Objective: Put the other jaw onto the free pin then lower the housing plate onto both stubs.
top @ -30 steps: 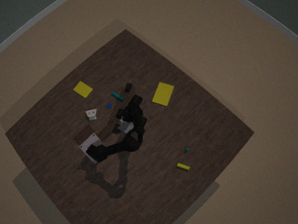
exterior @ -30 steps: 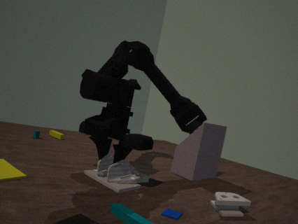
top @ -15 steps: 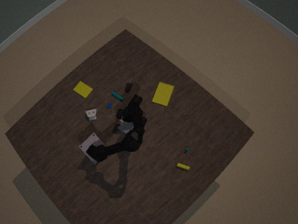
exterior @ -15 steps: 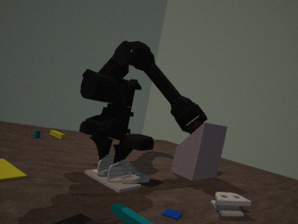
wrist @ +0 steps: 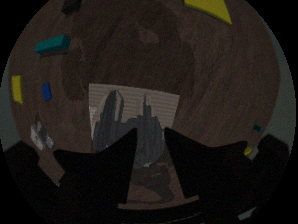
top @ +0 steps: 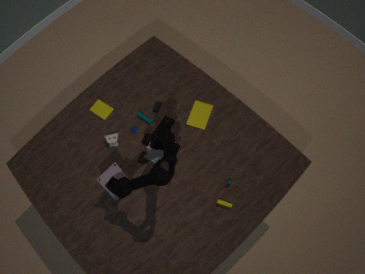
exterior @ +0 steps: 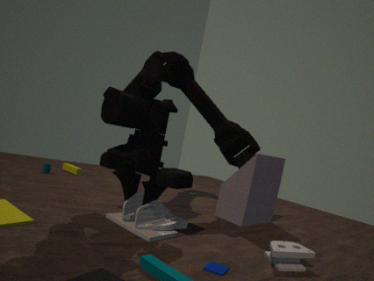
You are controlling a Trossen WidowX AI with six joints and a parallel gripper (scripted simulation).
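The one gripper [top: 148,146] [exterior: 138,203] [wrist: 150,131] pinched one of two grey jaws [exterior: 151,214] [wrist: 107,122] above one pale base [exterior: 154,235] [wrist: 132,90]. One white housing plate [top: 111,139] [exterior: 291,249] [wrist: 40,136], with two holes, lay well apart from them, near one blue piece [top: 134,128] [exterior: 216,268] [wrist: 46,91]; two yellow slabs [top: 200,115] [exterior: 12,214] [wrist: 210,9] lay farther out.

I can't read any words, letters or numbers here, and I can't make out any signs or brand names on any of the things.
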